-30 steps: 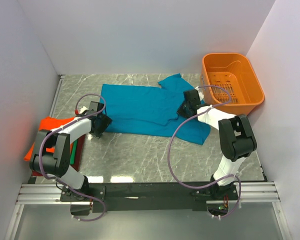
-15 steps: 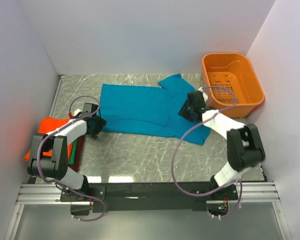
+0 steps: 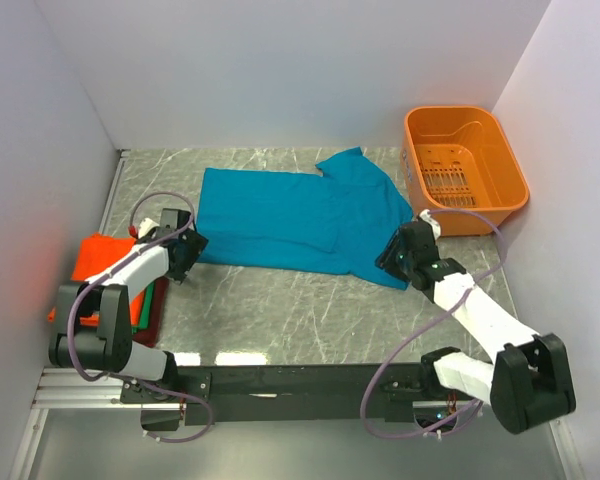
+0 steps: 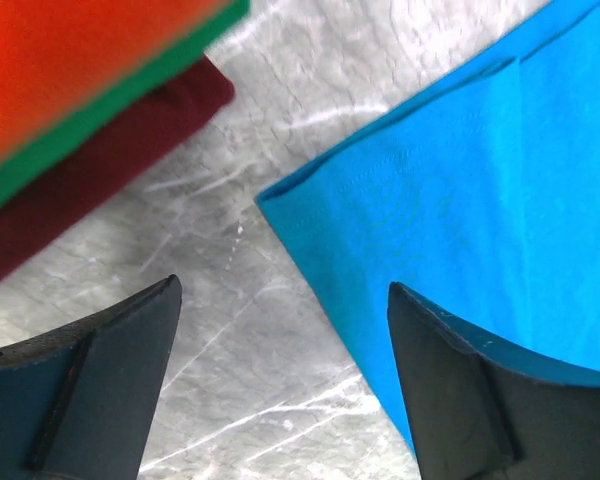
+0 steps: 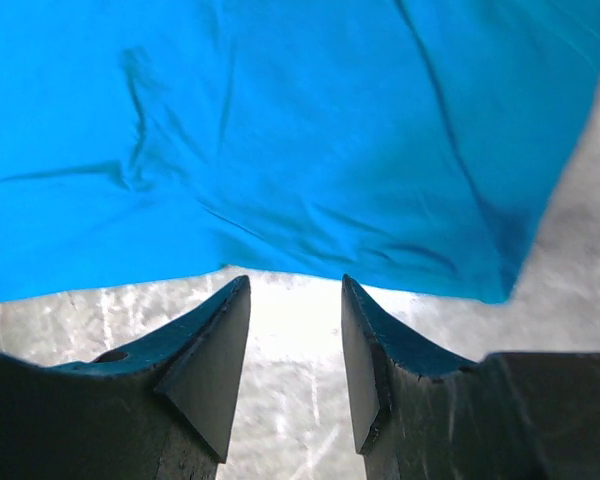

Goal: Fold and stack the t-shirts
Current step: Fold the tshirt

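Left fingers (image 4: 100,380) are standing wide, right fingers (image 5: 205,365) narrow, both empty, risking bunching the center-frame teal t-shirt (image 3: 280,215).

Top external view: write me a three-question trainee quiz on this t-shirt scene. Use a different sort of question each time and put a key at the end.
1. True or false: the teal t-shirt lies spread on the table, outside the orange basket.
2. Multiple choice: which shirt tops the folded stack at the left? A orange, B green, C dark red.
3. Short answer: does the left claw or the right claw grip any cloth?

Key: 1 true. 2 A. 3 neither; both stand open with nothing between their fingers.
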